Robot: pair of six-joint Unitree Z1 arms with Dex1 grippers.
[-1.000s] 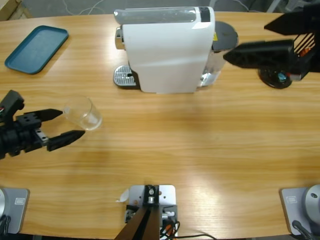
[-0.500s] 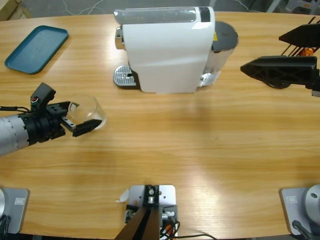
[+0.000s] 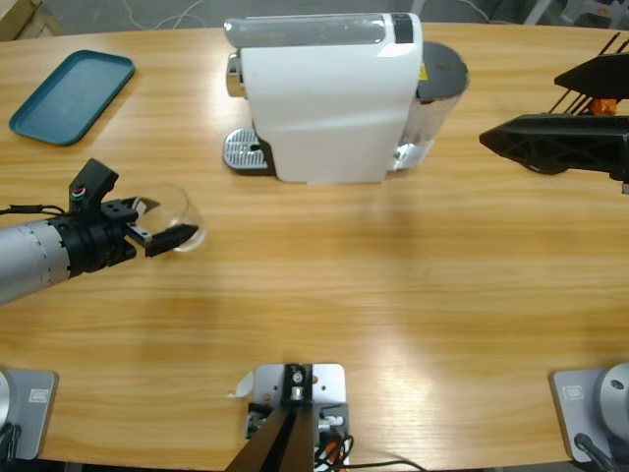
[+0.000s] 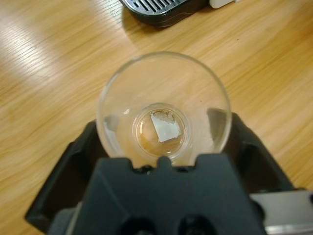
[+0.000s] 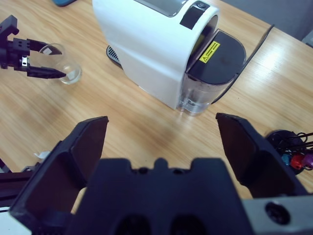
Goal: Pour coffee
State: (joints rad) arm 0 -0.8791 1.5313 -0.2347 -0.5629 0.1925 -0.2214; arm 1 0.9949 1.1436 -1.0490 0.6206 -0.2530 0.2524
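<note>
The long wooden tabletop carries a white coffee machine at the far middle, its metal drip tray jutting out on its left side, and a teal tray lies at the far left corner. The left arm comes in from the left edge, and its left pincer has its two jaws closed around a clear glass tumbler, which sits near the left side of the tabletop, left of and nearer than the drip tray. Down the left wrist view the glass looks empty: no dark coffee shows, only a torn white label at the bottom. The right pincer hangs wide open with nothing in it, high over the right end, near a small dark capsule holder. By my reading the task is barely begun: the glass is gripped, but it is not yet under the spout and nothing is poured
</note>
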